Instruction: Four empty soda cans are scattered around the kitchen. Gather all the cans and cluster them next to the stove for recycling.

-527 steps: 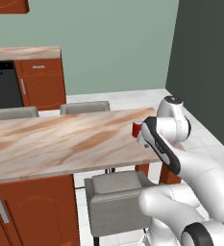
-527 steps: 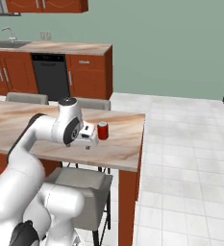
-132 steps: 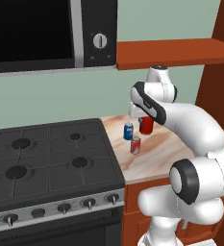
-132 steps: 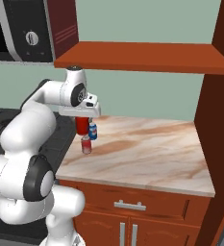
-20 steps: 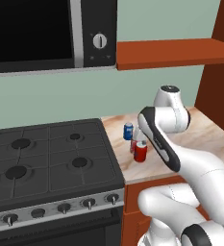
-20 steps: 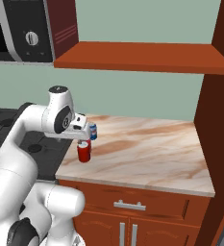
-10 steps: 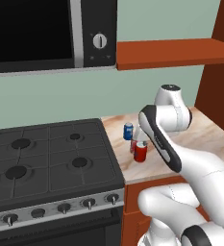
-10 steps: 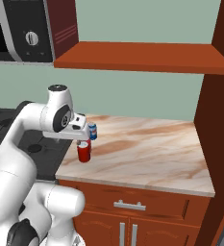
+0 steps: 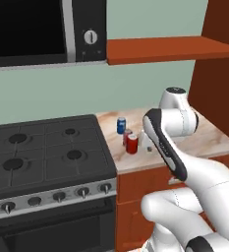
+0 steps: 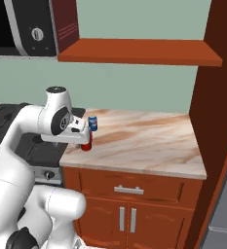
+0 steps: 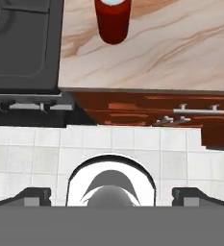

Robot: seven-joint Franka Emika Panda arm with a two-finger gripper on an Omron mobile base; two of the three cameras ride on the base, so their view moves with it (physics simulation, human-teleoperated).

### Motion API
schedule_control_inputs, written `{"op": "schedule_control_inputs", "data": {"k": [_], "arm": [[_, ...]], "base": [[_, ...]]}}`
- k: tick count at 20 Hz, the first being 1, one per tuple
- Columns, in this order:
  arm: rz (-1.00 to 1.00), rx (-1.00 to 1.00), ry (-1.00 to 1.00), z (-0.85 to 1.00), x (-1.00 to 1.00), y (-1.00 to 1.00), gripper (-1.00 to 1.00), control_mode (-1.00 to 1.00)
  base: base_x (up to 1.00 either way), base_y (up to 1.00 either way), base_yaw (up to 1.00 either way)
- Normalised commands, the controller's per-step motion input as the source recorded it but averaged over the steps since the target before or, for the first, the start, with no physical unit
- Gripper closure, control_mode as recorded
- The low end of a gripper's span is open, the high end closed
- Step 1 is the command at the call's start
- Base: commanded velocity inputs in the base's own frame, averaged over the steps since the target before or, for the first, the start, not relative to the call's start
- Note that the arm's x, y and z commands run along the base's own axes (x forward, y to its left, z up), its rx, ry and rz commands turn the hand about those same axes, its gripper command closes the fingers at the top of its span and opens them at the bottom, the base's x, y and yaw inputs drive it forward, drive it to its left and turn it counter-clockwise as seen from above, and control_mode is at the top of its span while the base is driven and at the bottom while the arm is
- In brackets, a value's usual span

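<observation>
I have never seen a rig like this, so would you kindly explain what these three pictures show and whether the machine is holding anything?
It is a rendered kitchen with a white robot arm on a driving base. Two pictures come from cameras on the base, behind the arm on either side. The third looks along the gripper, whose fingers stand wide apart, holding nothing. On the beige counter, beside the black stove, stand a blue can and a red can, with another partly hidden behind the red one. A microwave hangs above.
</observation>
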Motion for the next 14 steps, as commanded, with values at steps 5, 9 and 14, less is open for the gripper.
{"op": "schedule_control_inputs", "data": {"k": [5, 9, 14], "arm": [[0.0, 0.0, 0.0, 0.0, 0.0, 0.0, -1.0, 1.0], [0.0, 0.0, 0.0, 0.0, 0.0, 0.0, -1.0, 1.0], [0.0, 0.0, 0.0, 0.0, 0.0, 0.0, -1.0, 1.0]], "base": [[-0.68, -0.43, -0.32], [-0.23, -0.27, -0.54], [-0.01, -0.25, -0.63]]}}
